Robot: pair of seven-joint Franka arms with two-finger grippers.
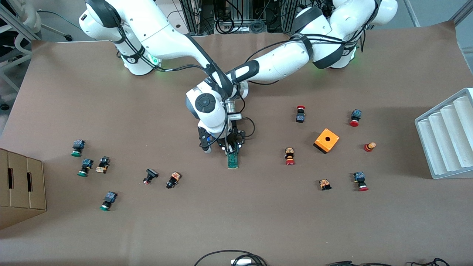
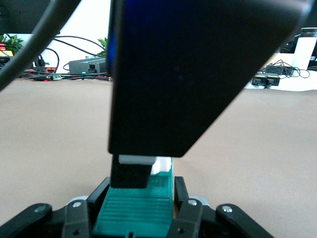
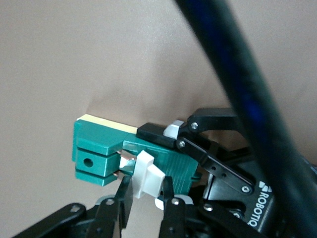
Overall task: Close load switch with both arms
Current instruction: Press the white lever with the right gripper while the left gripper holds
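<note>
load switch [image 1: 232, 160]: green, white block
box [image 1: 326, 140]: orange
table [image 1: 258, 221]: brown
arms: white, black bands
tray [image 1: 445, 136]: white

Load switch [image 1: 232, 160] mid-table, both end effectors [image 1: 231, 147] at it

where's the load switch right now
The load switch lies on the table near the middle of the front view, under both tools: the left tool is shut on its end and the right tool pinches its white block.
</note>
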